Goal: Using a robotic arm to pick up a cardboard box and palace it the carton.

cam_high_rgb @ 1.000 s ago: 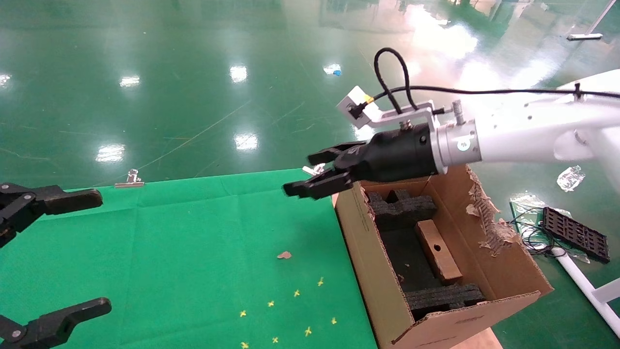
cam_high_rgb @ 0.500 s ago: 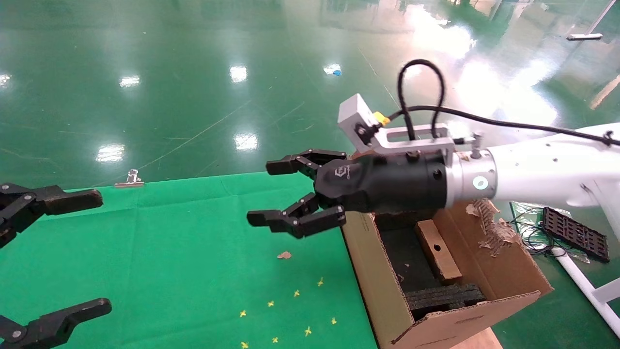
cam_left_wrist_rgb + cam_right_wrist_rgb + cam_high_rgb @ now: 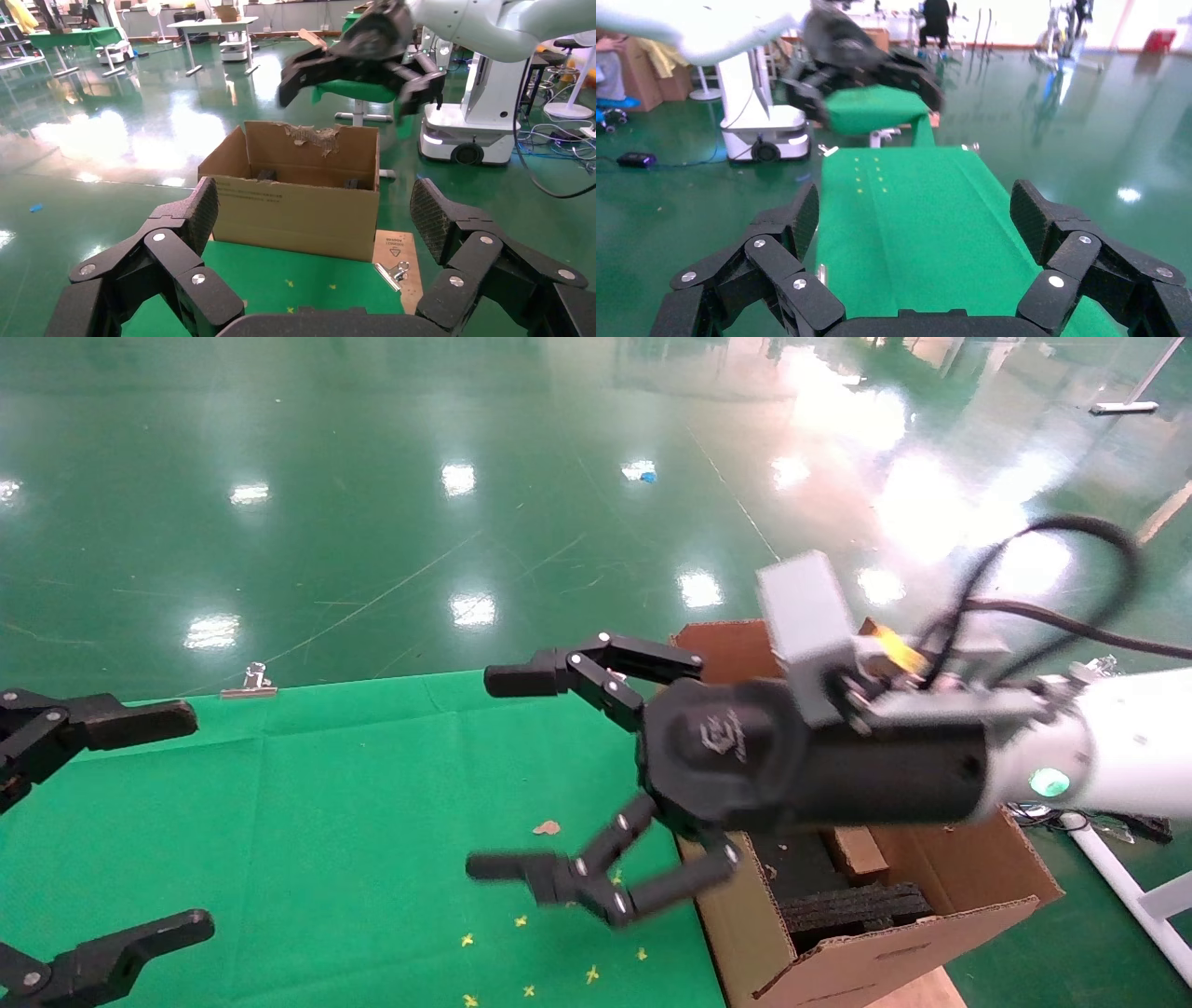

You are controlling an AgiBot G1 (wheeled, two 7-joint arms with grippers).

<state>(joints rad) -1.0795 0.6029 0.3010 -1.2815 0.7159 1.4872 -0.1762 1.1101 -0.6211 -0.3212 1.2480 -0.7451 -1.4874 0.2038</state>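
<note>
Right gripper (image 3: 503, 778) spread wide, empty, above green cloth (image 3: 326, 822) beside carton (image 3: 894, 943). Cardboard box (image 3: 855, 852) inside carton, mostly hidden behind robotic arm (image 3: 1117, 766). Left gripper (image 3: 158, 822) spread, parked at cloth's left edge.

No legible text; carton (image 3: 299, 207) print unreadable.

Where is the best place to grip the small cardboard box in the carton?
Probably across its long narrow sides, coming from above: the cardboard box lies slim among foam inside the open-topped carton, mostly hidden by the open right gripper.
</note>
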